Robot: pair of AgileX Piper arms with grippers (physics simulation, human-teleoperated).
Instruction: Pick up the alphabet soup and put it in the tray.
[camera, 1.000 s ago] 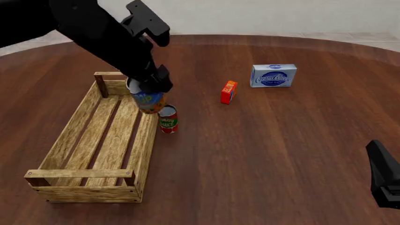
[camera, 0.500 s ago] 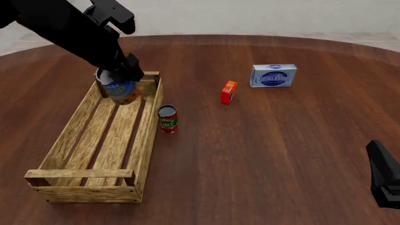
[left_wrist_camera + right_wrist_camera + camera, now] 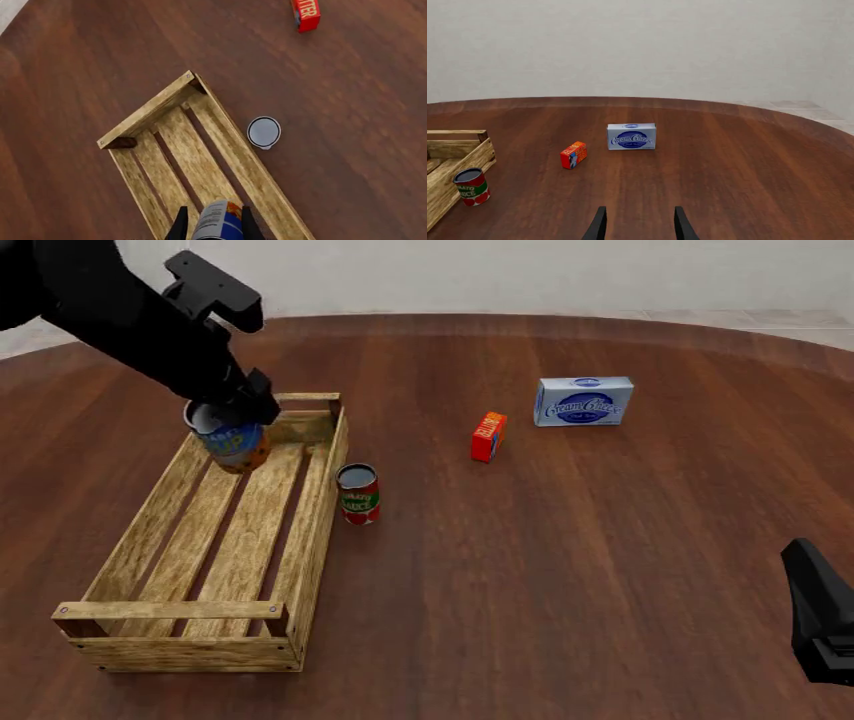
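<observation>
The alphabet soup (image 3: 230,440), a small blue-labelled can with yellow-orange markings, hangs tilted above the far end of the tray (image 3: 140,540), held by my left gripper (image 3: 227,415), which is shut on it. In the left wrist view the can (image 3: 218,222) sits between the two dark fingers (image 3: 178,229), over the tray's slats (image 3: 193,160). My right gripper (image 3: 637,222) stands open low over bare table at the near right, holding nothing; in the front view only part of it (image 3: 821,625) shows.
A red-and-green tomato can (image 3: 358,493) stands just outside the tray's right wall. A small red box (image 3: 489,436) and a blue-and-white box (image 3: 583,401) lie further right.
My left gripper carried the soup can leftward from above the tomato can, over the tray's right wall, to above the tray's far end. The right arm stayed still.
</observation>
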